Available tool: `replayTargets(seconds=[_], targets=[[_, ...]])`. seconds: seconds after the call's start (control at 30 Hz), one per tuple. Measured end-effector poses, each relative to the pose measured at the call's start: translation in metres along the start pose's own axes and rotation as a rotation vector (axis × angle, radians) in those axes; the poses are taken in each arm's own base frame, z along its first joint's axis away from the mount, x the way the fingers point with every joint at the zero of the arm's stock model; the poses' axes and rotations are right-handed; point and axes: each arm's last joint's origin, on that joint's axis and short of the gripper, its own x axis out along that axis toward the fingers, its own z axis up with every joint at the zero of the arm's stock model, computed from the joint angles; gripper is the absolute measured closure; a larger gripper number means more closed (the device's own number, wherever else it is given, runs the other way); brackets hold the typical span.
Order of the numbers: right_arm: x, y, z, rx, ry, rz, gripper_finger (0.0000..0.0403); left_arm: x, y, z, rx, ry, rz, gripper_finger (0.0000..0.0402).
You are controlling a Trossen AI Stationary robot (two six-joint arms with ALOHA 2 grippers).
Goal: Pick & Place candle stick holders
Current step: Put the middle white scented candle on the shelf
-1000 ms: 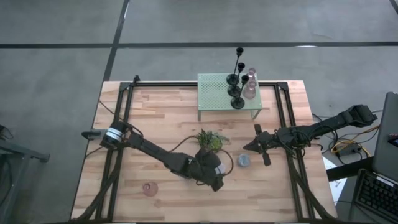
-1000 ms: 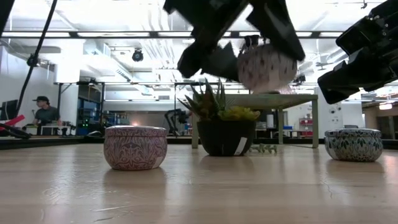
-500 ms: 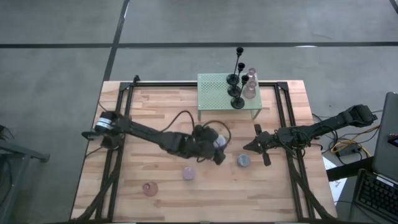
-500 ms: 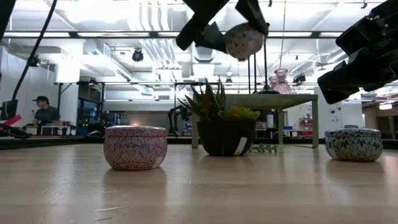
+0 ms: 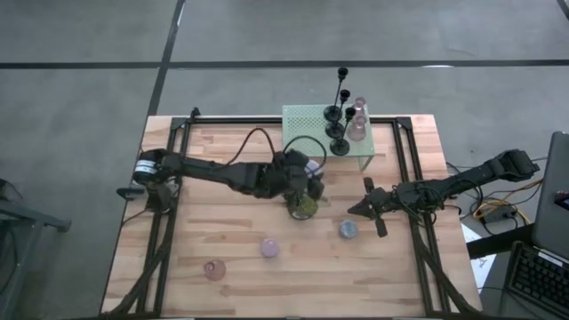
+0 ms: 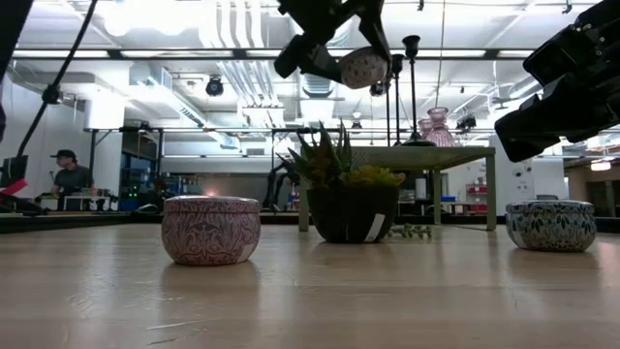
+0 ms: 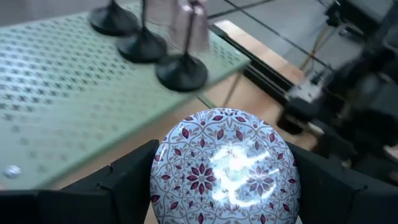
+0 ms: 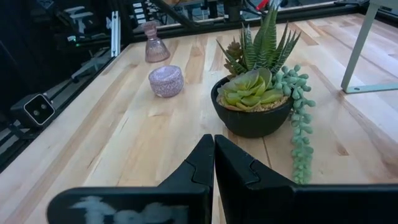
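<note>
My left gripper (image 5: 309, 176) is shut on a round tin holder (image 7: 224, 165) with a white and maroon patterned lid. It holds the tin in the air over the green plant (image 5: 302, 206), just short of the pale green rack (image 5: 311, 133). Three slim black candlesticks (image 5: 338, 133) and two pink glass holders (image 5: 357, 124) stand on the rack's right part. A pink tin (image 5: 269, 247), a small pink glass holder (image 5: 213, 268) and a blue tin (image 5: 348, 229) rest on the table. My right gripper (image 5: 351, 211) is shut and holds nothing, right of the plant. My left gripper pinches the tin by its round side wall (image 7: 155, 180), one finger (image 7: 130, 183) on each side, the lid facing the wrist camera. The fingers come from the table's left, slanting down. The tin hangs tilted (image 6: 363, 66), lifted clear above the plant.
The potted plant (image 6: 344, 194) stands mid-table directly under the held tin. The rack's left part (image 7: 56, 93) is bare mesh. Black frame rails (image 5: 173, 178) run along both table sides. A person (image 6: 68, 174) sits far back in the room.
My left gripper has carried the tin up and toward the table's far edge, from the near side of the plant to above it, close to the rack. The tin stays in the hold. The pink tin, once under the arm, now shows on the table.
</note>
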Motion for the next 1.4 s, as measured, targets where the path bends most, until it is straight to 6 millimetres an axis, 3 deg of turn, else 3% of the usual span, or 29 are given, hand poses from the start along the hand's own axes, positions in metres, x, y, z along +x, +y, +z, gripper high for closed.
replayTargets(seconds=[0.37,0.87,1.4], targets=[[0.0,0.0,0.0,0.0,0.0,0.0,0.0394,0.009,0.02,0.025,-0.067,-0.037,0.05,0.0093],[0.0,0.0,0.0,0.0,0.0,0.0,0.0394,0.032,0.063,0.049,-0.071,0.01,0.121,0.0093],[0.0,0.0,0.0,0.0,0.0,0.0,0.0394,0.039,0.079,0.059,-0.053,0.01,0.145,0.0093]])
